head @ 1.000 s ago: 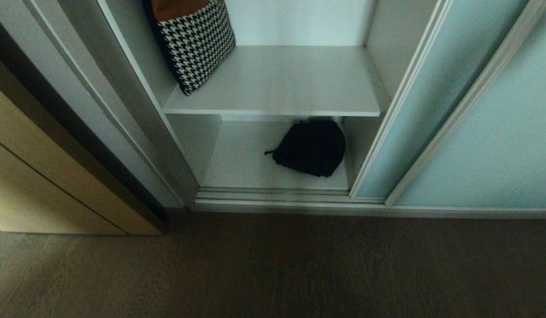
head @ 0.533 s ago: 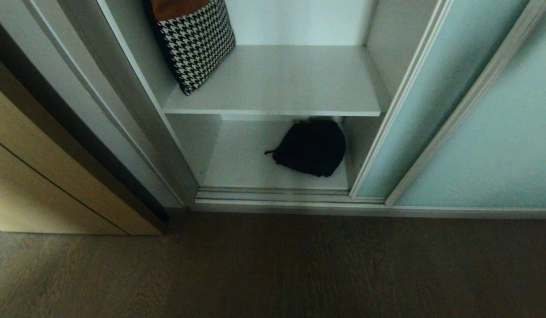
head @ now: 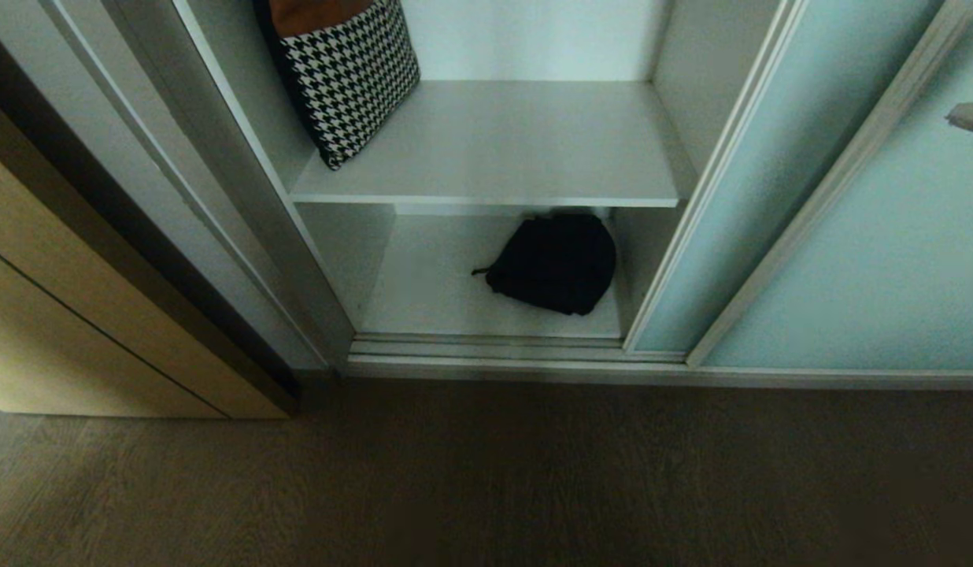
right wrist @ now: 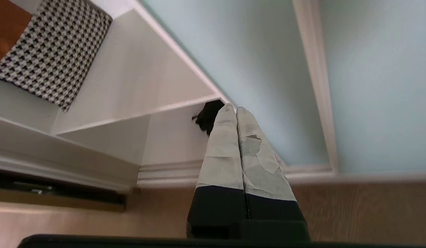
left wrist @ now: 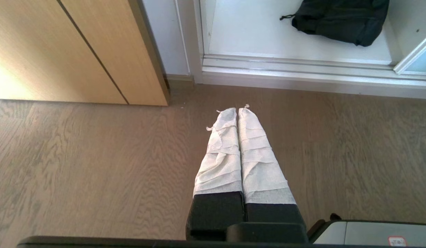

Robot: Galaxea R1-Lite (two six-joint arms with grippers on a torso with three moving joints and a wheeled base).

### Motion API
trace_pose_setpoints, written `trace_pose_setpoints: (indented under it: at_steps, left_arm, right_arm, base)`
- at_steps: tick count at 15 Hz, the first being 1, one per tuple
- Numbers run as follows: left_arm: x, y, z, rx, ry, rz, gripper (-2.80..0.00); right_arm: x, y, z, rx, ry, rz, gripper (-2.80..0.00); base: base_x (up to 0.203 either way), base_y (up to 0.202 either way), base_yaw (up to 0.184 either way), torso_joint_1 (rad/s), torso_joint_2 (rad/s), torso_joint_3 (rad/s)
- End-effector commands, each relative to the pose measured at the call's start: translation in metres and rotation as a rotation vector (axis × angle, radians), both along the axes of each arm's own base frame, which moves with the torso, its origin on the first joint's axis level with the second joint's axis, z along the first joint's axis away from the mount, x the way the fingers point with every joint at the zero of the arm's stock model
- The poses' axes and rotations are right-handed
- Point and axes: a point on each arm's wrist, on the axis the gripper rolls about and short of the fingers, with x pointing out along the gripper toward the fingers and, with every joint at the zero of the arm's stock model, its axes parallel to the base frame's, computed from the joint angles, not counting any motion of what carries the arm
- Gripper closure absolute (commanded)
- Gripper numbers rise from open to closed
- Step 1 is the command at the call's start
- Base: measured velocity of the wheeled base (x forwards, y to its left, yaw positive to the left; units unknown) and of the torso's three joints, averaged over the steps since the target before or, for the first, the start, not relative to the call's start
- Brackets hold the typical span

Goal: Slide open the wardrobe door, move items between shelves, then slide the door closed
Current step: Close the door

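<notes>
Indoors, wood floor (head: 486,472), white shelves (head: 494,142)

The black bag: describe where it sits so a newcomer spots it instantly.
In the open wardrobe, look below the upper shelf to the bottom shelf. The black bag lies at its right side: soft, plain black with a small strap, unlike the houndstooth cushion above.

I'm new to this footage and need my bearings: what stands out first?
A black bag lies alone on the bottom shelf of the open wardrobe. Above it, a houndstooth cushion leans at the left end of the upper shelf. The frosted sliding door stands pushed right.
</notes>
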Motion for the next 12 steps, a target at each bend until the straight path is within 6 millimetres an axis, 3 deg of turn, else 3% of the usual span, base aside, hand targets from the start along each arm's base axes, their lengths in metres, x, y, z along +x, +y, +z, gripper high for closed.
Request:
trace_pose_setpoints:
  at_steps: [1, 12]
  left_arm:
    - [0.000, 0.000, 0.000, -0.001, 0.001, 0.000, 0.00]
    - [0.000, 0.000, 0.000, -0.001, 0.001, 0.000, 0.00]
  right_arm:
    - [0.007, -0.004, -0.002, 0.003, 0.000, -0.001, 0.00]
    - [0.029, -0.023, -0.011, 0.002, -0.010, -0.077, 0.00]
  base:
    - [0.000, 0.000, 0.000, 0.000, 0.00, 0.000]
    - [0.000, 0.000, 0.000, 0.000, 0.00, 0.000]
